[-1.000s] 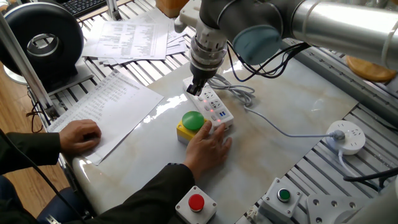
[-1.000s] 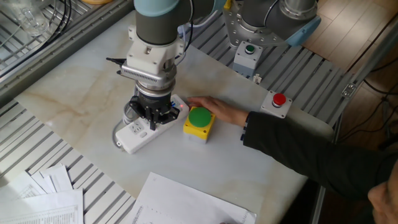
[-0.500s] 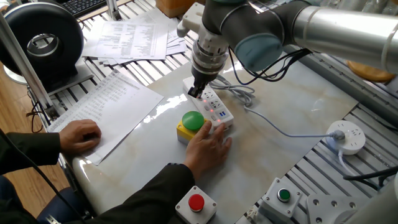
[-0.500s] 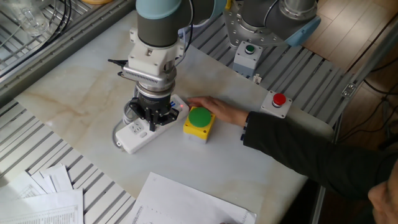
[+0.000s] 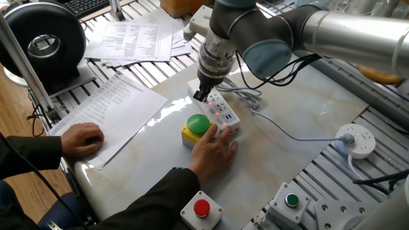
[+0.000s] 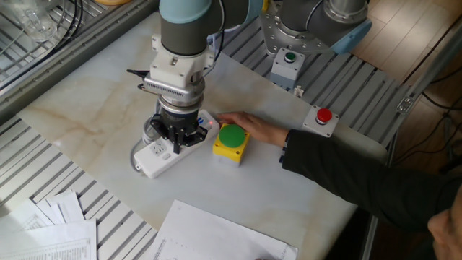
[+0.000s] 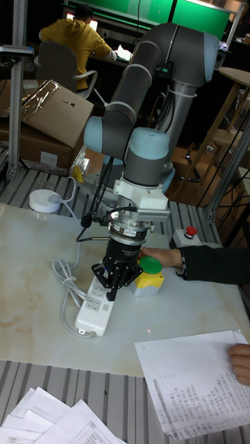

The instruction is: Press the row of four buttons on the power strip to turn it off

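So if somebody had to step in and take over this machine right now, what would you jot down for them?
Tool: down on the power strip, at the row of four buttons; its fingers are shut.
Power strip: flat on the marble table, grey cord running to the round white socket.
Person's hand: resting against the strip's near end, beside the green dome button. Watch it.
Done: unclear; red lights show on the strip near the hand, so some switches look on.
Left: press the remaining buttons, then lift clear.

Marble-patterned tabletop (image 6: 86, 108) on slatted metal frame (image 6: 29, 155); cardboard boxes (image 7: 48, 118) and green-lit screens (image 7: 139, 10) behind.
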You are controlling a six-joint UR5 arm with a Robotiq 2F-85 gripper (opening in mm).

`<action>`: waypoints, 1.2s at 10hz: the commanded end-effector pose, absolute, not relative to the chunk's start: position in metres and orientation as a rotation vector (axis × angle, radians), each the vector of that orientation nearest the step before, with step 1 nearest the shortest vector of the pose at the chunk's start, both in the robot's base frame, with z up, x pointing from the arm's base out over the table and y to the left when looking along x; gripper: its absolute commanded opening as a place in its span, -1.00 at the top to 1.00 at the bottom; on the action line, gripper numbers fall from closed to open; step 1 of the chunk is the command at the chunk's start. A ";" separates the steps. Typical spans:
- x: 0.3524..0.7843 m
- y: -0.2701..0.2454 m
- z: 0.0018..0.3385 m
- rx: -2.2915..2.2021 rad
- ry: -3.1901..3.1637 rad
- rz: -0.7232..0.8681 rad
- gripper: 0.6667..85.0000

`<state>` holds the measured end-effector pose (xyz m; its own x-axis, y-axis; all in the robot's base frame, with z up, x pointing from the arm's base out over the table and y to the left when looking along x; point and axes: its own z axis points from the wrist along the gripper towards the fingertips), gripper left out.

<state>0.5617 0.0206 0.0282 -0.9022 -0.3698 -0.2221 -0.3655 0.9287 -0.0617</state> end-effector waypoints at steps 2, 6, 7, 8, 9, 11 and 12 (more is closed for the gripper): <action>0.543 0.005 0.071 -0.566 2.901 -0.051 0.99; 0.532 0.014 0.068 -0.530 2.896 -0.016 0.99; 0.534 0.014 0.063 -0.526 2.886 -0.042 0.99; 0.542 0.012 0.059 -0.539 2.880 -0.066 0.99; 0.548 0.015 0.055 -0.534 2.879 -0.064 0.99; 0.548 0.029 0.045 -0.499 2.874 -0.047 0.99; 0.549 0.031 0.045 -0.499 2.871 -0.053 0.99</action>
<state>0.5450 0.0218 0.0507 -0.9130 -0.3560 -0.1995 -0.3473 0.9345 -0.0784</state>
